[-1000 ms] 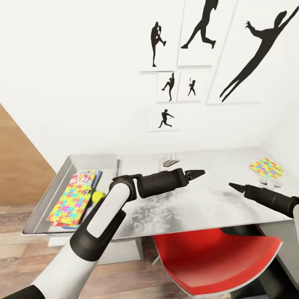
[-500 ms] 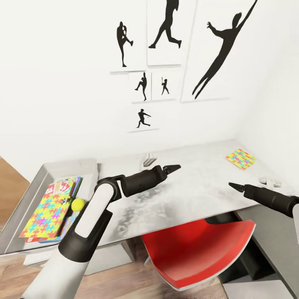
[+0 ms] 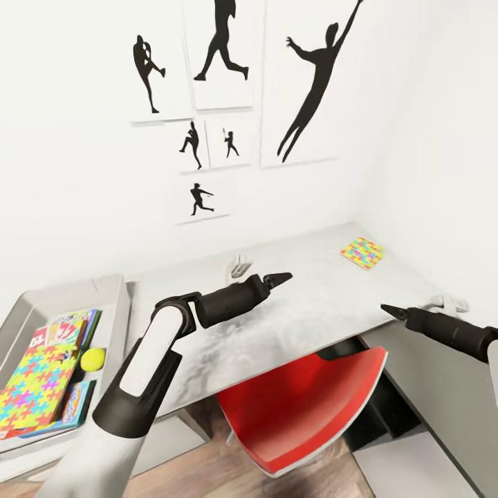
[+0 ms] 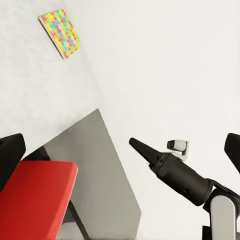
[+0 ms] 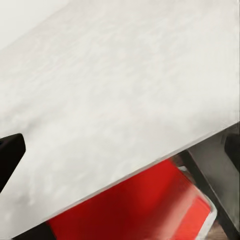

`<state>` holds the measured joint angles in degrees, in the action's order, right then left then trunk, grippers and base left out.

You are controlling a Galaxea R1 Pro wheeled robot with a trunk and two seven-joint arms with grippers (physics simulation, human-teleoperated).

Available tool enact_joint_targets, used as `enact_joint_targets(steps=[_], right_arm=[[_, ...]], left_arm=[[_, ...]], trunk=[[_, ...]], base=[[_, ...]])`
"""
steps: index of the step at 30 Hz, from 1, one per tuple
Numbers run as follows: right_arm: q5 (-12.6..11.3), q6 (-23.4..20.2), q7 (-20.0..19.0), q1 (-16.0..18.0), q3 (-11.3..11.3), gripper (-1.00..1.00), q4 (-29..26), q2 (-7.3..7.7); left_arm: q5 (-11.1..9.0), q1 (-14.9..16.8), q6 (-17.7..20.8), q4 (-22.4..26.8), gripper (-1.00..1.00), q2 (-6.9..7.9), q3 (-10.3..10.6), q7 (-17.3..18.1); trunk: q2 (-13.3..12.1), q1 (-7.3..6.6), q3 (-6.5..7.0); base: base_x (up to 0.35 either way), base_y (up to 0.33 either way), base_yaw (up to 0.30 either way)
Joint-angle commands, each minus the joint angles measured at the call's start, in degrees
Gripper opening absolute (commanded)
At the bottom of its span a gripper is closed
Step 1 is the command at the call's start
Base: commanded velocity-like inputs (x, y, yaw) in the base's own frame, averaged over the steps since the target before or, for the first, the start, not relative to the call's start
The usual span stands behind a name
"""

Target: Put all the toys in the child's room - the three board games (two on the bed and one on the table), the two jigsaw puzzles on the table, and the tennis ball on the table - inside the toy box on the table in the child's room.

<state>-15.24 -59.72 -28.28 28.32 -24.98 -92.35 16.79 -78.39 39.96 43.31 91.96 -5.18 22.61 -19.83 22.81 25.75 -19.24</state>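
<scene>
Both arms hover empty over the pale bench [image 3: 304,311] in the child's room, your left claw [image 3: 280,279] at frame centre with its fingers spread wide open, your right claw [image 3: 391,311] at right spread wide open too. The toy box [image 3: 114,304] sits at lower left, already holding a jigsaw puzzle [image 3: 34,377], the tennis ball [image 3: 93,358] just beside it and printed board games [image 3: 66,328] beneath. The other jigsaw puzzle [image 3: 363,252] lies flat and alone at the bench's far corner, right of centre, well apart from both claws; from the left wrist it appears at upper left [image 4: 60,33]. That slab looks like the piece to fetch. You would do well to roll closer past the red chair [image 3: 304,408], keep the nearer right claw spread while descending, and take the slab by an edge, since it lies flush and thin.
</scene>
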Motion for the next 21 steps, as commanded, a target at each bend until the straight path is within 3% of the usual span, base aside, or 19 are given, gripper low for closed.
enact_joint_targets(steps=[1, 21], right_arm=[[0.3, -0.3, -0.5, 0.1, -0.1, 1.0, 0.0, 0.0], [0.3, -0.3, -0.5, 0.0, -0.2, 1.0, 0.0, 0.0]], left_arm=[[-0.6, 0.0, 0.1, 0.1, 1.0, -0.01, 0.0, -0.6], [-0.8, -0.1, 0.6, 0.1, 1.0, 0.35, -0.6, -0.1]], trunk=[[0.1, 0.03, -0.1], [0.1, 0.03, -0.1]], base=[[0.0, 0.0, -0.286], [0.0, 0.0, -0.286]])
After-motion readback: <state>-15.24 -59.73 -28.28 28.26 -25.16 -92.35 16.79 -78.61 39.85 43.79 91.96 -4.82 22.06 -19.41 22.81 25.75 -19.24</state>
